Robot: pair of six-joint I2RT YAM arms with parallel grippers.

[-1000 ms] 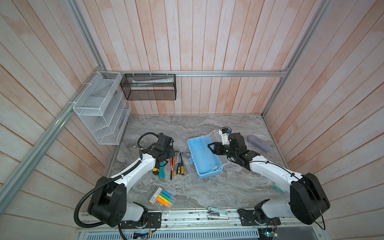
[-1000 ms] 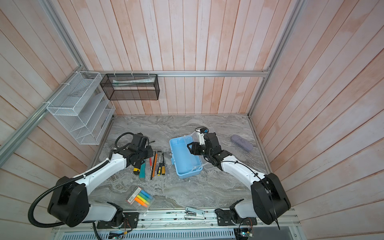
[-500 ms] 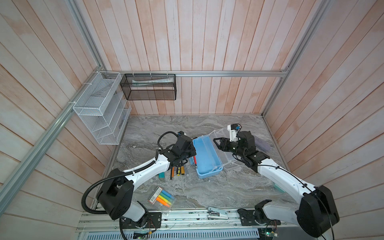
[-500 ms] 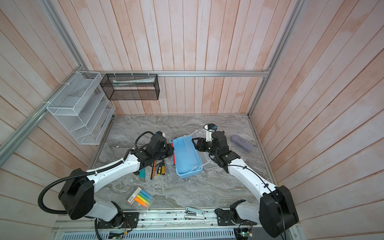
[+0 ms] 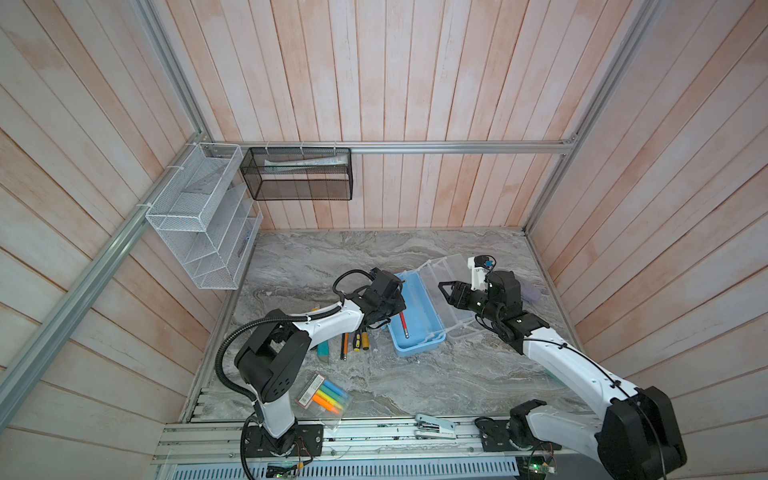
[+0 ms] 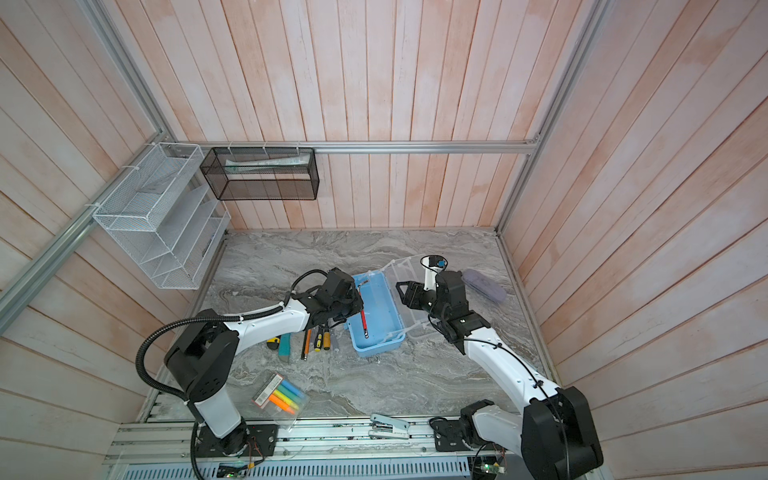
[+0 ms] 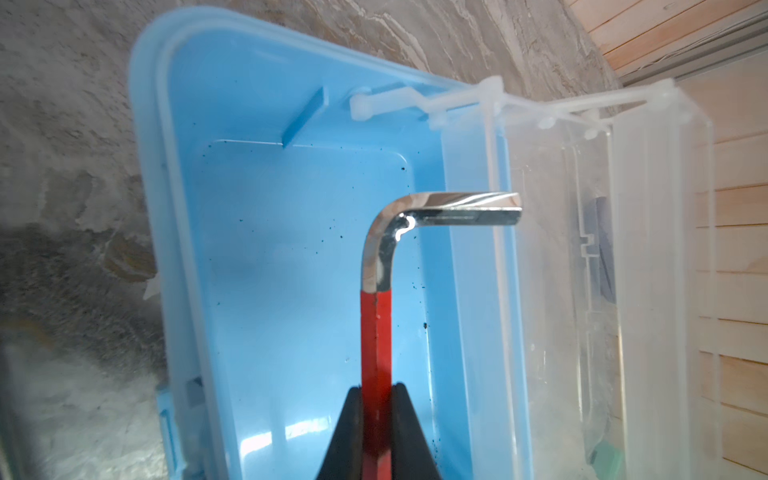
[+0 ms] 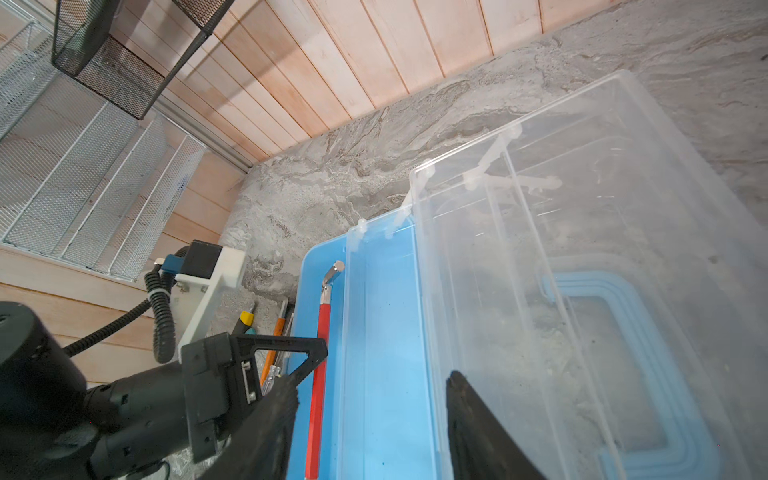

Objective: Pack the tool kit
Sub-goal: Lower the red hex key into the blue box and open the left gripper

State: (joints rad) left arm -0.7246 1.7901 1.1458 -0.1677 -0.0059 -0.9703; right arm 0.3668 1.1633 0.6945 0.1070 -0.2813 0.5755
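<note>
Now the left fingers point(image 7: 347, 424) — off the tool row point(image 5: 355, 340) — pinch a red hex key point(image 7: 376, 332) over the open blue tool kit point(image 5: 419, 347); right fingers point(image 8: 478, 424) stand apart.

1. My left arm point(image 5: 328, 322), white shell with black joints: stretched inward, wrist tipped down. My left gripper point(image 7: 376, 397): black jaws pinched on a red-sleeved L-shaped steel hex key point(image 7: 376, 324).
2. My right arm point(image 5: 561, 357): elbow bent, wrist pointing inward. My right gripper point(image 5: 444, 289): jaws standing apart.
</note>
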